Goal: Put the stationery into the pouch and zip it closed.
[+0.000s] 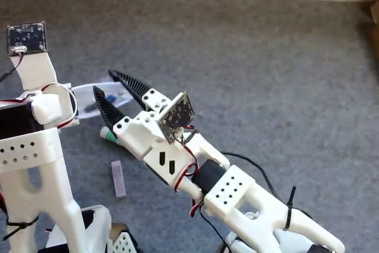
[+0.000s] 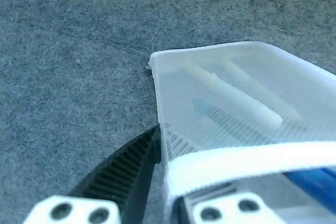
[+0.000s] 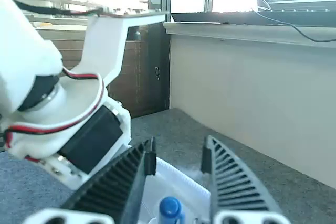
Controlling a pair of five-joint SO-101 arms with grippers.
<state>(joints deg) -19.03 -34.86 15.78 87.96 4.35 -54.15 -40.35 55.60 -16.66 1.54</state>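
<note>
A translucent white mesh pouch (image 1: 87,95) is held up above the grey carpet by the left arm. My left gripper (image 2: 163,135) is shut on the pouch (image 2: 236,93) at its open edge, one black finger (image 2: 126,174) outside the mesh. White pens (image 2: 247,103) lie inside, and a blue pen (image 2: 315,182) shows at the mouth. My right gripper (image 1: 104,82) hangs open just above the pouch (image 3: 181,179), and the blue pen's cap (image 3: 170,208) sits low between its fingers (image 3: 131,177), untouched. A green-tipped marker (image 1: 107,135) and a lavender eraser bar (image 1: 118,179) lie on the carpet near the pouch.
The left arm's white body (image 1: 35,158) stands close at the left, and its motor (image 3: 89,140) is right beside my right gripper. Open grey carpet (image 1: 266,57) spreads to the back and right. A wall and window stand behind in the right wrist view.
</note>
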